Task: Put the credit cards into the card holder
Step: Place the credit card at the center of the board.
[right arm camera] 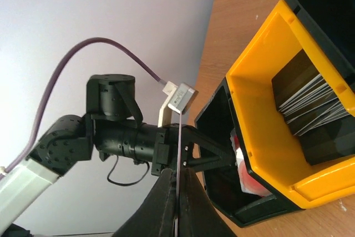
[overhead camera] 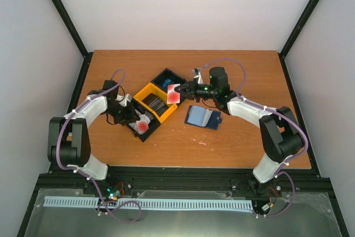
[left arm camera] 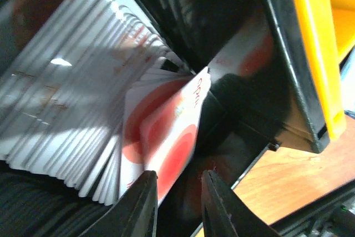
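The open card holder [overhead camera: 202,116], pale blue inside, lies flat on the table right of the tray. My right gripper [overhead camera: 182,91] [right arm camera: 177,190] is shut on a white credit card with a red blotch [overhead camera: 173,94], held above the tray's right edge; the right wrist view shows this card edge-on [right arm camera: 178,148]. My left gripper [overhead camera: 138,122] [left arm camera: 178,175] is open inside the tray's near black compartment. A white, red-blotched card [left arm camera: 175,137] leans by its left finger [left arm camera: 141,203]. A fanned stack of white cards [left arm camera: 72,109] fills that compartment.
The black-and-yellow three-compartment tray [overhead camera: 163,116] [right arm camera: 260,137] [left arm camera: 313,54] sits mid-table, with dark cards [right arm camera: 310,101] in its yellow middle compartment and blue cards [overhead camera: 166,81] in the far one. My left arm [right arm camera: 116,131] reaches over its near end.
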You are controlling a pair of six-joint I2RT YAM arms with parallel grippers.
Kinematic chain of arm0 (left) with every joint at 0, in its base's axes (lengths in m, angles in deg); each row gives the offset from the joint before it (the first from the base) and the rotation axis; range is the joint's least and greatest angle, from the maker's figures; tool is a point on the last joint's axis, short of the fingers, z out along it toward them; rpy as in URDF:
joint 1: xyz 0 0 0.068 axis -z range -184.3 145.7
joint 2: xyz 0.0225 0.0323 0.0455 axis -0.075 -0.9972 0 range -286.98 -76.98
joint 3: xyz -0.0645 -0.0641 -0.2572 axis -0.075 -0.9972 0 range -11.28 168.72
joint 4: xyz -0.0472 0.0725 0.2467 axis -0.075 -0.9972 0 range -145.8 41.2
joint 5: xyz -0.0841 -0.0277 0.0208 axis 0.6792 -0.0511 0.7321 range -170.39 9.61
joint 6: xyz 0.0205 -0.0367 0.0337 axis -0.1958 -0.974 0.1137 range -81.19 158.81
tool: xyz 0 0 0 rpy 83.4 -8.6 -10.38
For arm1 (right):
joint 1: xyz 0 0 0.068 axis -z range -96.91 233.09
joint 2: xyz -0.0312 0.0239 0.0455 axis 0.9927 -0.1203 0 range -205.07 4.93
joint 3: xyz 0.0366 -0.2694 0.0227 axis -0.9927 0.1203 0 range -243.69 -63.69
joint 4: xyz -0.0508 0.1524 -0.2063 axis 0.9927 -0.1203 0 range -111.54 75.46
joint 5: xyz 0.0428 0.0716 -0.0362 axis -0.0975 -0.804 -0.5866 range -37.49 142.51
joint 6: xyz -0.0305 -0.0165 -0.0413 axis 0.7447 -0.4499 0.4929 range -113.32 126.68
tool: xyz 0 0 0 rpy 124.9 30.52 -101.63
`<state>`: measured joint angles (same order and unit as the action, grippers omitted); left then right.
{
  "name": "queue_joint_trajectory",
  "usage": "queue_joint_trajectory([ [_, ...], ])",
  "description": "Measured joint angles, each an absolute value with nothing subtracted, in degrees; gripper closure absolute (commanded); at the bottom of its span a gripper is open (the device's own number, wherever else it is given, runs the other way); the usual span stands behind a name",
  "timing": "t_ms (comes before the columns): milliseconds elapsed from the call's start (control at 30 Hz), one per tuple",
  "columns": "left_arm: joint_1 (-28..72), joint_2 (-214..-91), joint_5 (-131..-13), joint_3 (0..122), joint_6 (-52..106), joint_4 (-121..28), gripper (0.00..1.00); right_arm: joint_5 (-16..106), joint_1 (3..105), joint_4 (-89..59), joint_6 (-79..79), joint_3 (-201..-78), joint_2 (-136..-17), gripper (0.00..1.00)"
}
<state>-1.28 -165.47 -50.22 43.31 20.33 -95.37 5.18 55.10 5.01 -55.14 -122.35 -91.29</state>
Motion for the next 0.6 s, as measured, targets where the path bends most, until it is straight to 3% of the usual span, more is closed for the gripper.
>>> queue_joint_trajectory([
  [67,-1.3,-165.5,-51.7,44.1,20.1,-96.2,0.73,5.2,55.1,3.9,-54.1,-122.4,-91.1,0.97],
  [367,-0.5,-162.7,-56.3,53.0,17.1,-98.8,0.45,10.8,55.8,-14.3,-41.0,-126.9,-90.2,0.97],
  [600,13.2,-162.7,-54.9,59.9,12.0,-93.4,0.26,17.0,61.8,-24.4,-34.0,-122.9,-82.9,0.97],
])
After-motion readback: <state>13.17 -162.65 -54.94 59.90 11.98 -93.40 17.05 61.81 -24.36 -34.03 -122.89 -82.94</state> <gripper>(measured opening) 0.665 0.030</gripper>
